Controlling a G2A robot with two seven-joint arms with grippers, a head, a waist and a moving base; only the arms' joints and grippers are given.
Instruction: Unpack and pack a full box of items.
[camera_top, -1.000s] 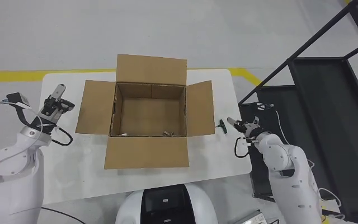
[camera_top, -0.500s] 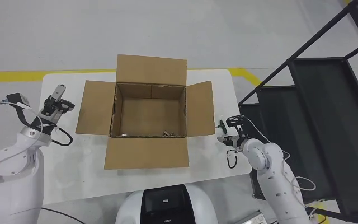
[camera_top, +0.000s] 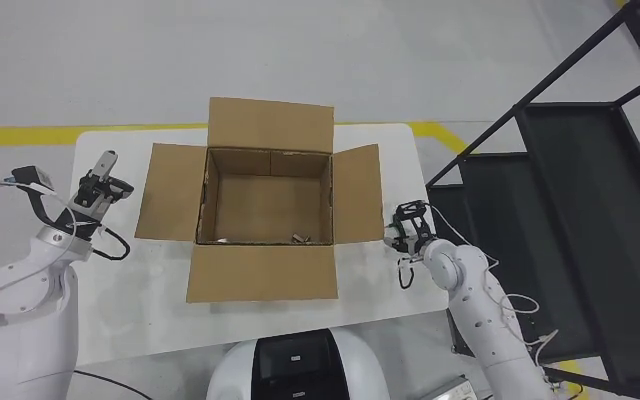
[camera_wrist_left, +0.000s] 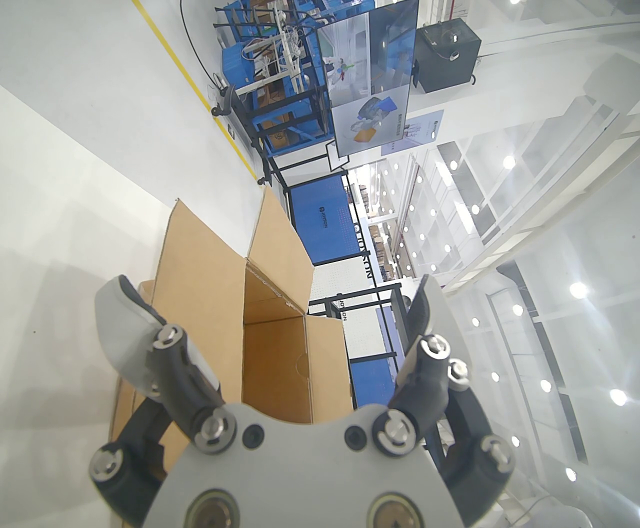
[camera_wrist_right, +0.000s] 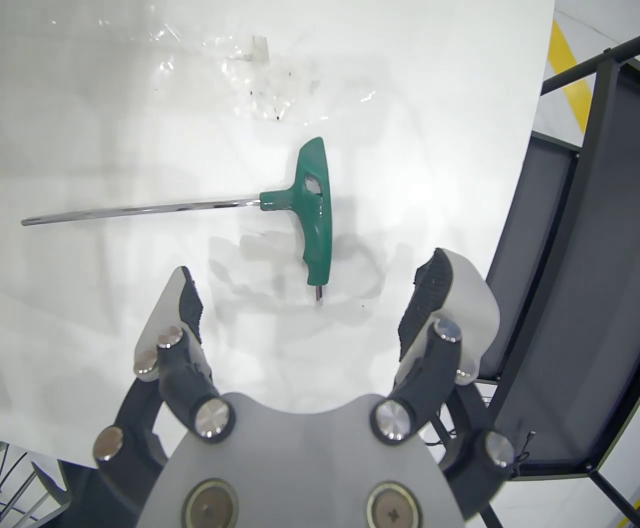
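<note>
An open cardboard box (camera_top: 268, 205) stands mid-table with all its flaps spread; a few small bits (camera_top: 298, 238) lie at its front inside wall. On the white table (camera_wrist_right: 425, 100) lies a green T-handle hex key (camera_wrist_right: 316, 210), its steel shaft pointing away sideways. My right gripper (camera_wrist_right: 310, 280) hovers open just above the handle, one finger on each side and apart from it; in the top view it (camera_top: 405, 228) sits at the table's right edge beside the box's right flap. My left gripper (camera_wrist_left: 275, 300) is open and holds nothing, left of the box (camera_wrist_left: 210, 280), by the left flap (camera_top: 100, 178).
A crumpled clear plastic bag (camera_wrist_right: 265, 85) lies just beyond the hex key. A black metal rack (camera_top: 560, 170) stands close against the table's right edge. Bare table (camera_top: 130, 300) stretches along the front left.
My right arm has swung left from beside the rack to the table's right edge and now covers the hex key from above. The left arm and the box have not moved.
</note>
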